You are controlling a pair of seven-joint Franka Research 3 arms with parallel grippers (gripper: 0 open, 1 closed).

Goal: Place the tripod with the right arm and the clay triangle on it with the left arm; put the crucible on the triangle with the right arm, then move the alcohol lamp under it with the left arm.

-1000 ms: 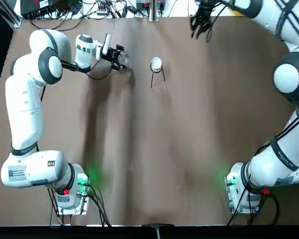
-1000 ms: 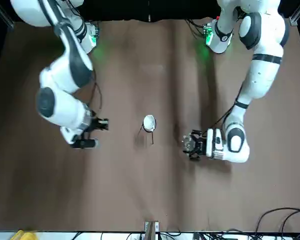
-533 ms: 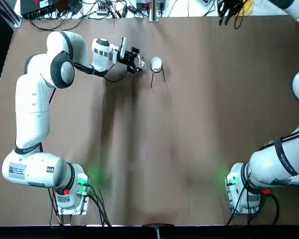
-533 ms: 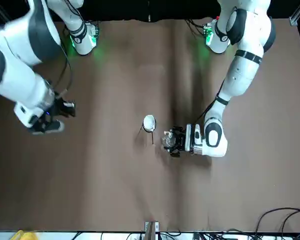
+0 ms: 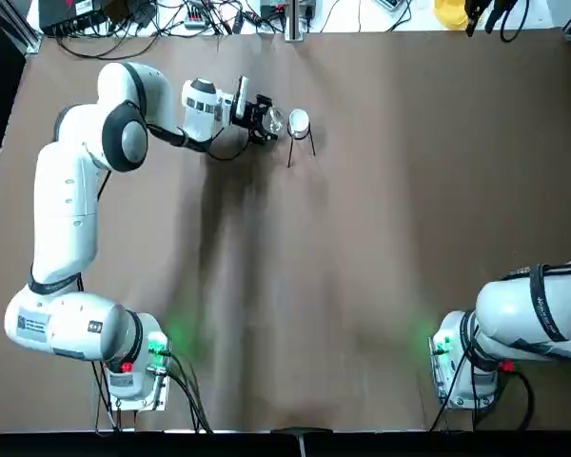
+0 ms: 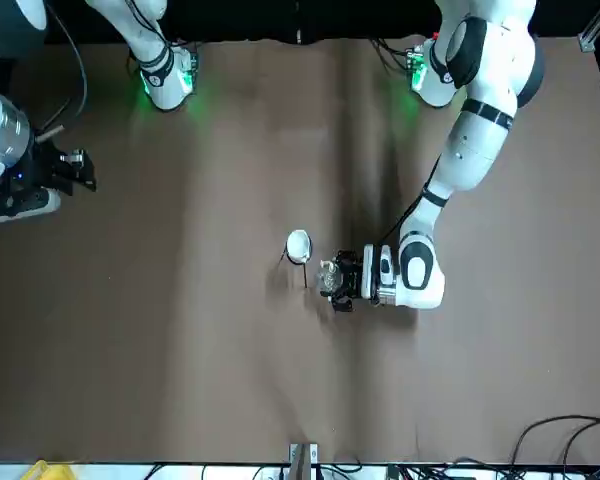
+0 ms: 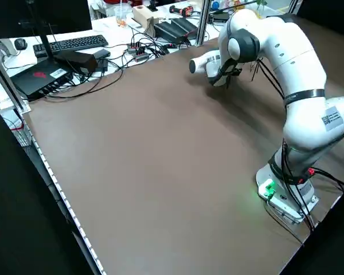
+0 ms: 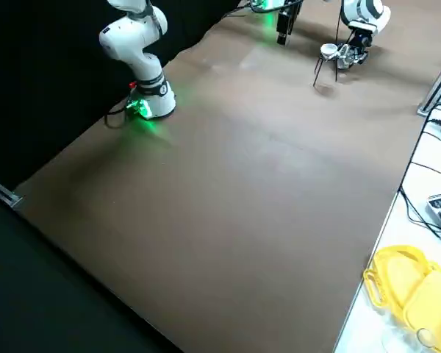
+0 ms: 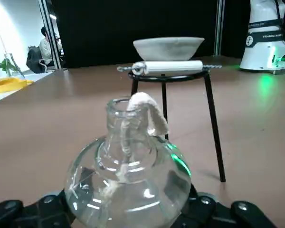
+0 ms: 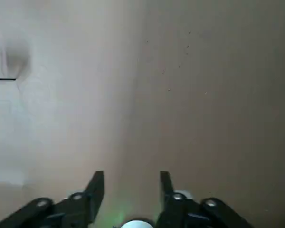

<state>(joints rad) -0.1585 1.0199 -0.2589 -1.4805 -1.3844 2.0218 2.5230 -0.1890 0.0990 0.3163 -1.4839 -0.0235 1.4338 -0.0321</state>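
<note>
The black wire tripod (image 5: 301, 143) stands at the far middle of the table. Across its ring lies the clay triangle (image 9: 168, 67), and the white crucible (image 5: 299, 121) sits on that. My left gripper (image 5: 266, 119) is shut on the clear glass alcohol lamp (image 5: 275, 120), low over the table and just left of the tripod's legs. In the left wrist view the alcohol lamp (image 9: 128, 185), with a white wick in its neck, stands short of the tripod (image 9: 213, 128). My right gripper (image 5: 490, 9) hangs open at the far right edge, with nothing between its fingers (image 10: 97, 186).
Cables and electronics (image 5: 200, 14) line the far edge, with a yellow object (image 5: 451, 11) near the right gripper. A yellow holder (image 8: 406, 285) lies on the side bench. A seated person (image 9: 46, 45) shows far off in the left wrist view.
My left gripper has carried the alcohol lamp rightwards, up close to the tripod. The right arm has drawn back towards the far right edge of the table.
</note>
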